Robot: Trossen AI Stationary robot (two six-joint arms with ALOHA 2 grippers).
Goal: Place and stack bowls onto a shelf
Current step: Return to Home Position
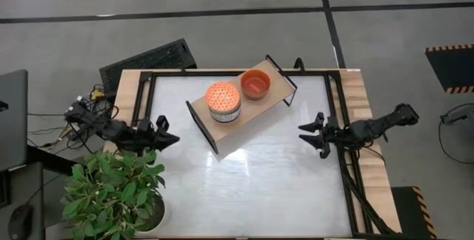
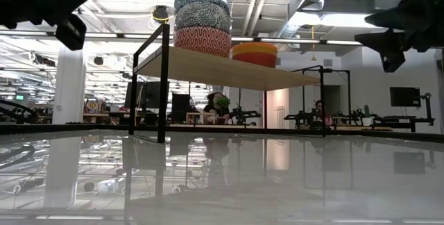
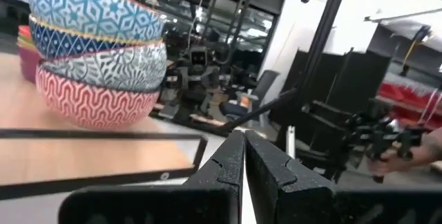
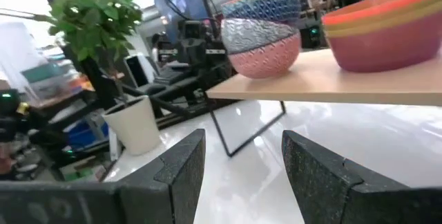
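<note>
Now the bowls (image 1: 224, 101) are sitting in 2 stacks on the shelf (image 1: 252, 119) near the far edge of the counter (image 1: 244, 188), probably stiff, slick and best pinched at a rim, while the left gripper (image 3: 244, 141) is hanging closed by its left edge and the right gripper (image 4: 242, 144) is hanging open by its right.

My left arm (image 1: 118, 130) and right arm (image 1: 370, 127) are near-black, built of slim blocky segments. My left fingers (image 3: 228, 172) are matte black with a fine pebbled grain — bevelled, narrowing to the tips. My right fingers (image 4: 181, 165) wear the same grainy black, thick angular wedges on a flat black crossbar (image 4: 69, 207).
</note>
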